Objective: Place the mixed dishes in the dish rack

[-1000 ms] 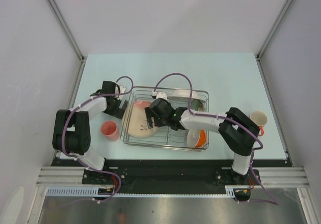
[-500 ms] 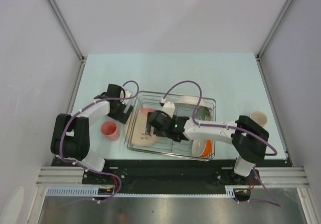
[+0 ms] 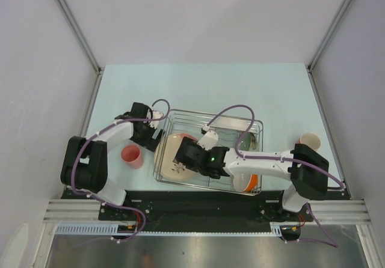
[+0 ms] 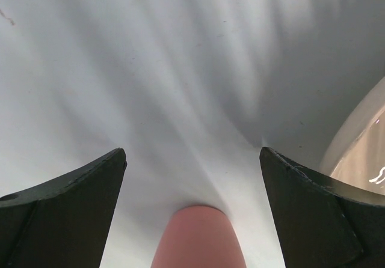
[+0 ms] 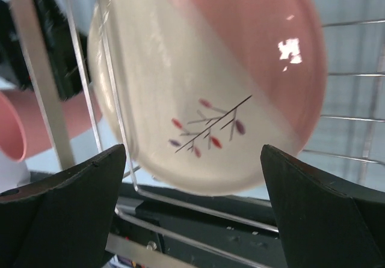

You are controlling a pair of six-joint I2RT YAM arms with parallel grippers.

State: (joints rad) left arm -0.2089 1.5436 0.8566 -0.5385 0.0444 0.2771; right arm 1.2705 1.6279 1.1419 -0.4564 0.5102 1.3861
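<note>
1. Leaning at the left end of the dish rack (image 3: pixel 186 113), a pinkish-white plate (image 3: pixel 171 160) stands on edge and tilted, its decorated face turned toward the right gripper (image 3: pixel 181 158).
2. In the top view the rack's long axis runs left to right across the table (image 3: pixel 198 82), slightly skewed so that its right end sits nearer the arm bases.
3. In the right wrist view, the right gripper (image 5: pixel 192 151) has its fingers wide apart. The plate (image 5: pixel 210 82) sits ahead of them and is not clamped. Its upper half is pink and its lower half cream, with a small branch motif, and a rack wire (image 5: pixel 114 118) crosses in front of its left part.
4. The left gripper (image 3: pixel 154 137) hangs just outside the rack's left side with its fingers (image 4: pixel 66 208) spread and nothing between them.
5. A coral-pink cup (image 3: pixel 131 155) stands on the table left of the rack, apart from it, and shows low in the left wrist view (image 4: pixel 195 238).
6. An orange bowl (image 3: pixel 246 182) rests in the rack's near right corner, and a green bowl (image 3: pixel 247 140) lies by the right side.
7. A pale cup (image 3: pixel 310 140) stands on the table right of the rack.
</note>
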